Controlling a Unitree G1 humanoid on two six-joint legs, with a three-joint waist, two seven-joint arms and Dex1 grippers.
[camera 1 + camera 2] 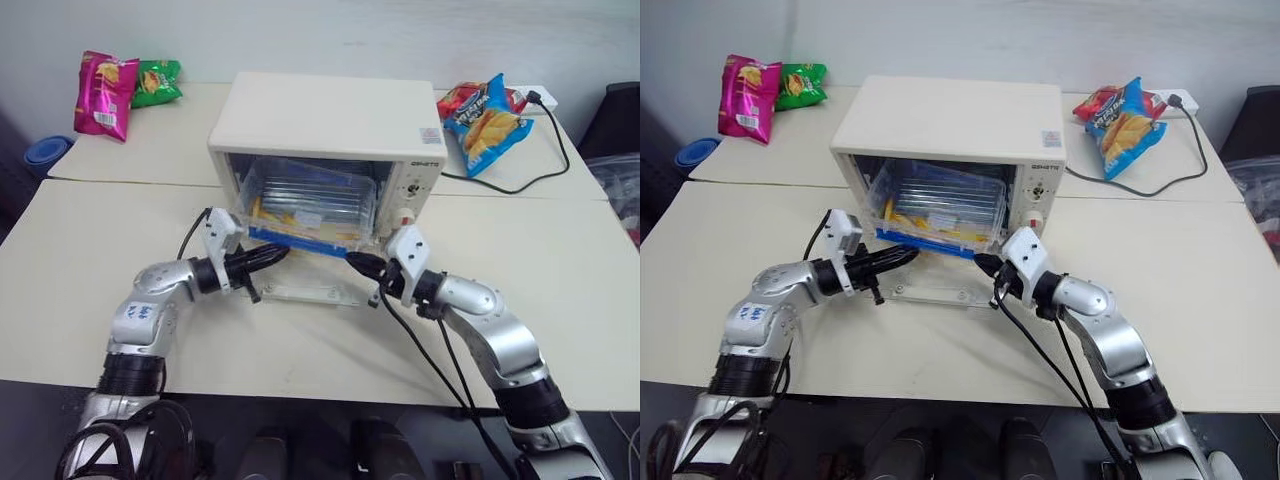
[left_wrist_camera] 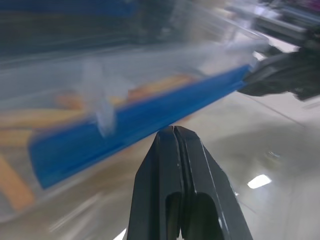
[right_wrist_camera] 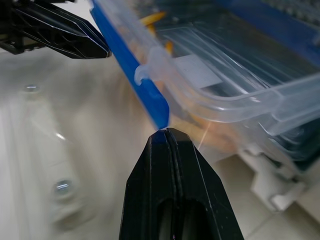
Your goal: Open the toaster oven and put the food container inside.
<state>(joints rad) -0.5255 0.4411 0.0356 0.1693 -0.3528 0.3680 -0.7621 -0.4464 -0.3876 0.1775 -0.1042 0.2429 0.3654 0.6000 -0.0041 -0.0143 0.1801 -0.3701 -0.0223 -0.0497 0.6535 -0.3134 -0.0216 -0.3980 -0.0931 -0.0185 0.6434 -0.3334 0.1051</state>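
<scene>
Your food container [image 1: 305, 205] sits in the toaster oven [image 1: 325, 130], blue edge protruding — left gripper [image 1: 280, 253] near its middle and right gripper [image 1: 355, 262] at its right corner, open desk [image 1: 90, 250] on either side.

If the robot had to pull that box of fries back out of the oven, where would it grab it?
Probably the blue clip along the food container's near edge, coming straight in from the front over the lowered door. That edge pokes out of the toaster oven; its other sides are boxed in.
</scene>
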